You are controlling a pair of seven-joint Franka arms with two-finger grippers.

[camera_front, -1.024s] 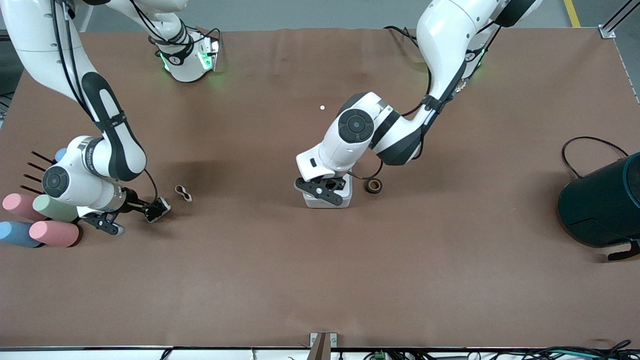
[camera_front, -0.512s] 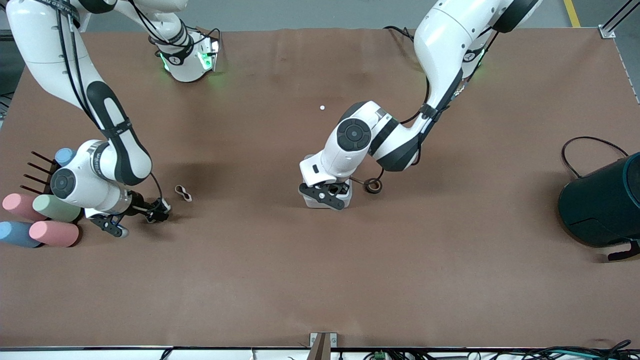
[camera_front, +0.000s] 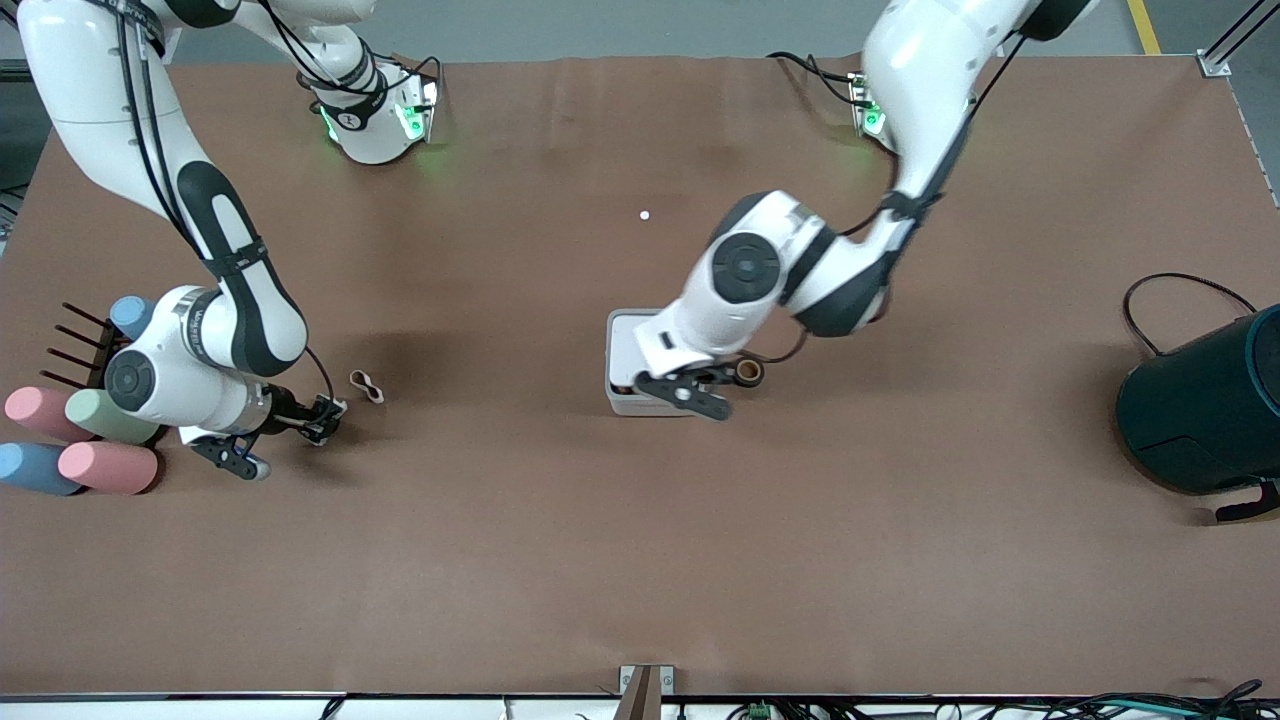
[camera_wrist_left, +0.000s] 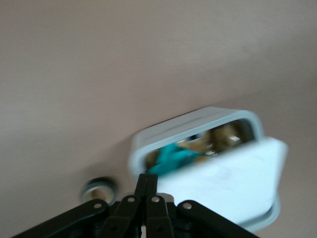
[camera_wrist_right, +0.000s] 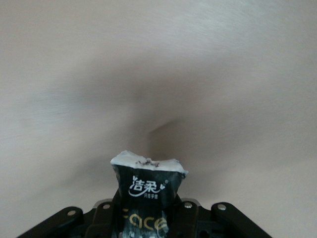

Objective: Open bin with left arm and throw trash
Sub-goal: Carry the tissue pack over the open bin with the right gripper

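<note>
The brown table [camera_front: 640, 560] carries its largest thing, a dark teal round container [camera_front: 1200, 410], against the edge at the left arm's end, with a black cable looped beside it. At the edge at the right arm's end lie pastel cylinders [camera_front: 107, 467] in pink, green and blue beside a dark pronged rack [camera_front: 78, 340]. The bin [camera_front: 625, 400] stands about mid-table, well away from every edge. In the left wrist view its lid [camera_wrist_left: 223, 183] is tilted up off the pale rim, and the gap shows something teal and some tan bits inside. The left arm reaches down from the robots' edge, and the left gripper [camera_front: 692, 378] is over the bin's side toward the left arm's end. Its fingers [camera_wrist_left: 144, 179] are drawn tight together with their tips at the lid's edge — whether they pinch the lid cannot be told. The right gripper [camera_front: 325, 410] hangs low over bare tabletop just beside the cylinders, its fingers clamped on the black tissue packet [camera_wrist_right: 148, 191], whose white torn top sticks out past them. The tape roll [camera_front: 747, 372] lies flat just beside the bin, toward the left arm's end. The white figure-eight band [camera_front: 366, 385] lies near the right gripper. A tiny white dot [camera_front: 644, 215] sits between the bin and the robots' edge.
</note>
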